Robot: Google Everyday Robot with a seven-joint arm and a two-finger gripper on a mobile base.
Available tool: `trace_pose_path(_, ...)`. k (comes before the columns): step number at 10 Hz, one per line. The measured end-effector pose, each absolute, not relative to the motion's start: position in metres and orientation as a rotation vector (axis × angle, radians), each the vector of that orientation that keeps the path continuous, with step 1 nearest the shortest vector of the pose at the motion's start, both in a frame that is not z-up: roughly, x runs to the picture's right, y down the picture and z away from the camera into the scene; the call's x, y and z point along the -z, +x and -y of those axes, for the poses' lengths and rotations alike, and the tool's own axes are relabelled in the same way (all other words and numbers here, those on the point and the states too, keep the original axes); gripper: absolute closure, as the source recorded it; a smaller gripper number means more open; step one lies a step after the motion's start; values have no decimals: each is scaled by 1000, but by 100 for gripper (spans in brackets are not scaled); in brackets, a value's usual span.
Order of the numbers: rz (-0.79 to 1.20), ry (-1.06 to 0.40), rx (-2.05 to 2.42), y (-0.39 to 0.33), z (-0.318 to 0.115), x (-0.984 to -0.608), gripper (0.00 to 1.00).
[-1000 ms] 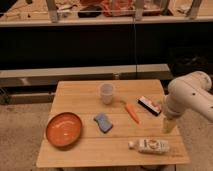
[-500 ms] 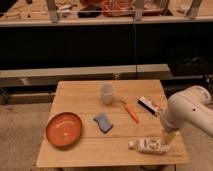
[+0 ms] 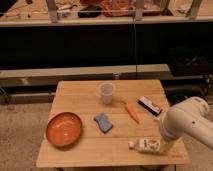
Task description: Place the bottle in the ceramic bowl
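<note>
The gripper (image 3: 167,143) hangs low over the front right corner of the table (image 3: 90,156), mostly hidden under the bulky white arm (image 3: 187,121) that reaches in from the right. Its fingers stand apart and hold nothing. It sits at the right end of the bottle (image 3: 145,145); whether it touches the bottle cannot be told.

The bottle lies on its side along the front edge, its cap pointing left. Behind it, towards the right edge, lies a small black, white and red block (image 3: 150,105), with a carrot (image 3: 132,112) lying aslant just left of that. A blue sponge (image 3: 103,123) lies near the middle of the table, and a translucent cup (image 3: 106,93) stands upright behind it. The ceramic bowl (image 3: 64,129) sits near the front left corner, well apart from the bottle.
</note>
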State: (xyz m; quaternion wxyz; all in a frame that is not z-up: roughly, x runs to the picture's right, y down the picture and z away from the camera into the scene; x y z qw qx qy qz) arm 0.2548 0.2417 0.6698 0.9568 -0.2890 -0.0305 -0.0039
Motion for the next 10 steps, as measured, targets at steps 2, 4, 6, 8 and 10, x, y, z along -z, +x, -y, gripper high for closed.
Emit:
trace_pose_path(2,72,-583,39,252,-253,-673,20)
trace_pose_path(4,89,-581,51,250,-262,-676,20)
trace_pose_path(6,104,-580,63,245,-277,-684,20)
trace_pose_path(8,101,-581,72,242,-281,-686,20)
trace_pose_path(10,93,-586,84,238,-286,-691,20)
